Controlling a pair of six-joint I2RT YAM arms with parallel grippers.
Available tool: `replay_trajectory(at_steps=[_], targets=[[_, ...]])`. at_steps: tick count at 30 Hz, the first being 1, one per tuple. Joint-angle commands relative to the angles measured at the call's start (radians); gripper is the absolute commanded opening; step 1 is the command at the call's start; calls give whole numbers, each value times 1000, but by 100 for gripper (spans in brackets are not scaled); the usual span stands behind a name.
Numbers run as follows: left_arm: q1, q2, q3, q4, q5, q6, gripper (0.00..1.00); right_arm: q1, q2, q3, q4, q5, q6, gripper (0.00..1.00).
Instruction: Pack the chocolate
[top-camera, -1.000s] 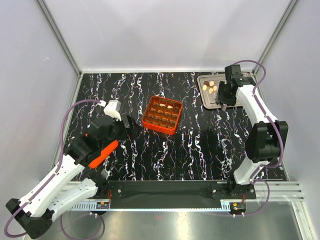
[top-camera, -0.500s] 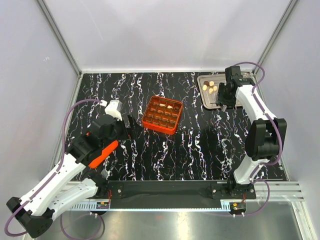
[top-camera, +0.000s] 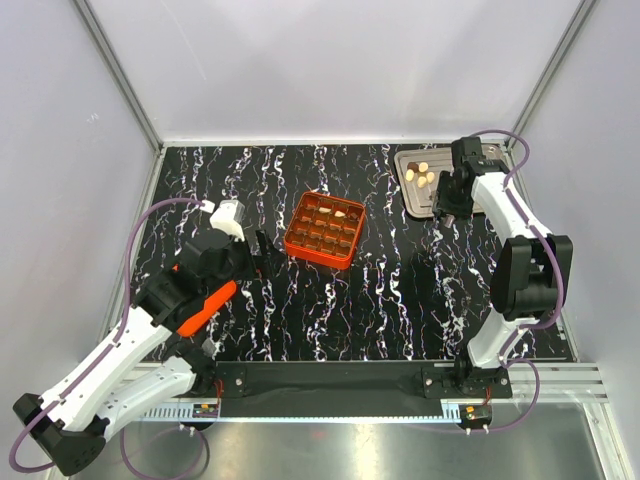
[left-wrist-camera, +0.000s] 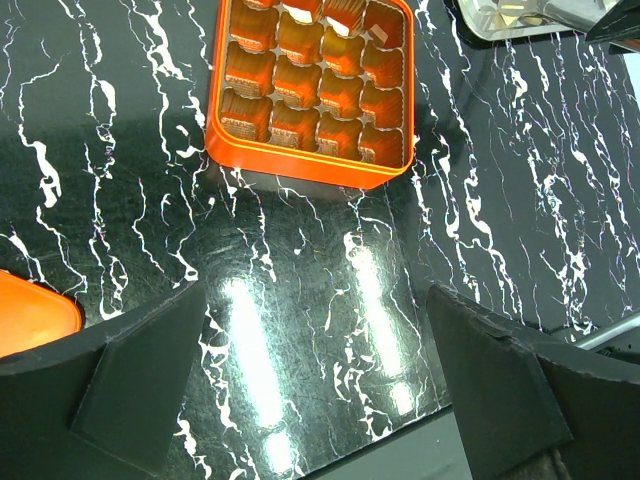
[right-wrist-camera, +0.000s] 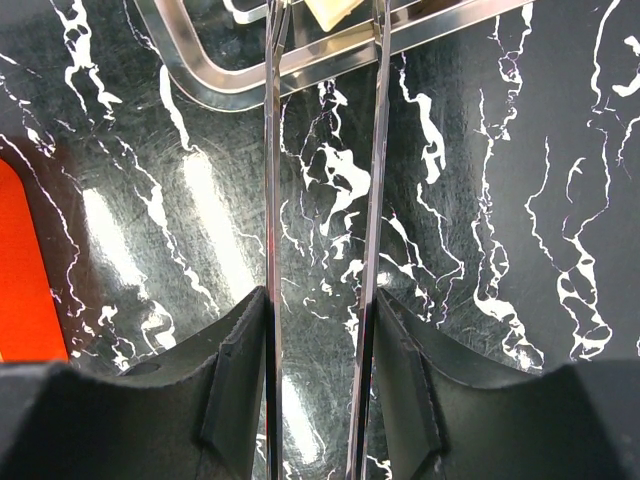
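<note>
Black white-veined marble tabletop (top-camera: 400, 300), pale enclosure walls (top-camera: 330, 70), orange grid box (top-camera: 323, 230) mid-table, left gripper (left-wrist-camera: 312, 300) fingers spread wide, right gripper (right-wrist-camera: 327, 40) blades straddling cream chocolate (right-wrist-camera: 335, 10) at silver tray (right-wrist-camera: 215, 90), grip unclear

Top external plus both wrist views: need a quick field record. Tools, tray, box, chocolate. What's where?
left tool: open, empty, above the table just short of the orange box
right tool: long metal blades apart, either side of a cream chocolate at the tray's near rim; tips cut off by the frame, contact unclear
metal tray: far right of the table; loose cream pieces on it
box fill: two packed pieces in the far row; most cells look empty
</note>
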Motion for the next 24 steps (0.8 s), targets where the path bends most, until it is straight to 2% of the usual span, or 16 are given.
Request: replay_trajectory(at_steps=[1, 10, 24], targets=[[-2, -1, 34, 36, -19, 7, 99, -16, 11, -7, 54, -27, -8, 50], [-1, 2, 31, 34, -27, 8, 99, -26, 49, -2, 84, -60, -5, 50], [-1, 16, 38, 50, -12, 4, 99, -26, 26, 28, 24, -34, -8, 43]])
